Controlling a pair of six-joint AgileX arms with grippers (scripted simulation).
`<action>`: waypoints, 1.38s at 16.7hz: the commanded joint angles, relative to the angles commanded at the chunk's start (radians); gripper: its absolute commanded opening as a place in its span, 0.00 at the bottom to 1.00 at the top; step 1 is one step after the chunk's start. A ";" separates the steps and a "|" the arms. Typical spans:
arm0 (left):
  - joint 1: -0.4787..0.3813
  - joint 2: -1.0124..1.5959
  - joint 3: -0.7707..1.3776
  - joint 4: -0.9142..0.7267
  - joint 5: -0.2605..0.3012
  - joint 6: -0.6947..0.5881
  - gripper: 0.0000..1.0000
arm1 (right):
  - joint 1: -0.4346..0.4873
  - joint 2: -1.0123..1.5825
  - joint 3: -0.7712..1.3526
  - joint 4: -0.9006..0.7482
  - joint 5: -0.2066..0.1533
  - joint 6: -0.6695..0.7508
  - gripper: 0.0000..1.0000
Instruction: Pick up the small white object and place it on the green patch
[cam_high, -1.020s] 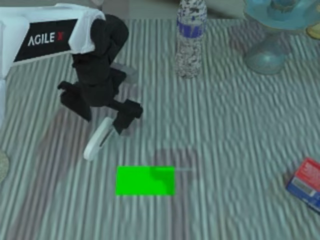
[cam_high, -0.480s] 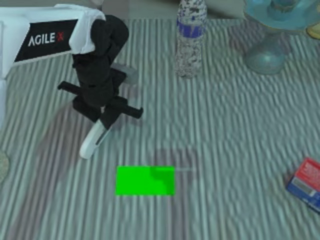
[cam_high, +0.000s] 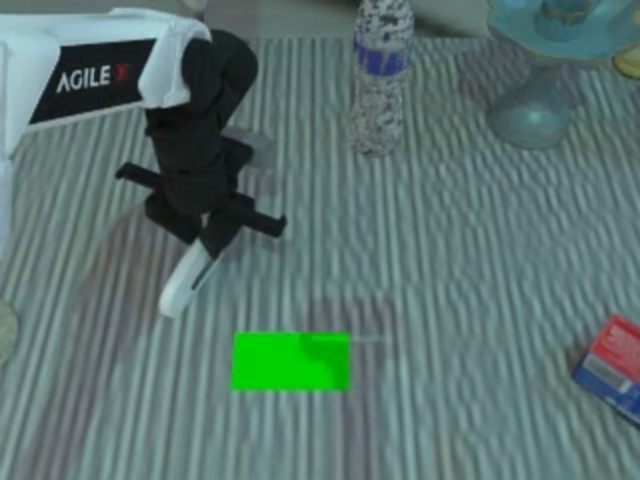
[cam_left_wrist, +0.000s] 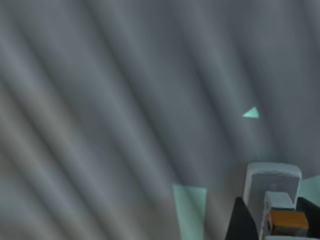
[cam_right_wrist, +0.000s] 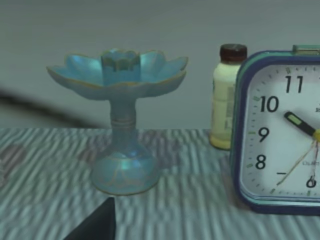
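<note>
A: Where is the small white object (cam_high: 188, 279) found?
B: Its upper end is gripped in the left end effector (cam_high: 213, 243); the rest is seen slanting down from the fingers, toward the bench's left. In the left wrist view the small white object (cam_left_wrist: 271, 192) is pinched between the dark fingers (cam_left_wrist: 241, 223), so the jaws are clamped on it. Whether the low tip touches the bench (cam_high: 450, 280) cannot be told.

A: And the green patch (cam_high: 290, 361)?
B: Flat on the bench, apart from the end effector, just past the object's low tip and off to the bench's right. It is not touched by the object.

A: Right end effector?
B: Not seen from above. Only a dark tip (cam_right_wrist: 95, 225) is shown in the right wrist view; open or closed cannot be told.

A: What else is noted?
B: A speckled bottle (cam_high: 381, 75) well beyond the left end effector, a blue pedestal dish (cam_high: 540, 60) farther right, a red-and-blue box (cam_high: 612, 366) at the right edge. A clock (cam_right_wrist: 280, 130) and a small bottle (cam_right_wrist: 225, 95) are caught by the right wrist view.
</note>
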 joint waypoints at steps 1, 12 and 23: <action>0.000 0.000 0.003 -0.003 0.000 0.000 0.00 | 0.000 0.000 0.000 0.000 0.000 0.000 1.00; 0.018 -0.068 0.290 -0.359 -0.001 -0.003 0.00 | 0.000 0.000 0.000 0.000 0.000 0.000 1.00; -0.190 -0.133 0.182 -0.296 -0.033 0.254 0.00 | 0.000 0.000 0.000 0.000 0.000 0.000 1.00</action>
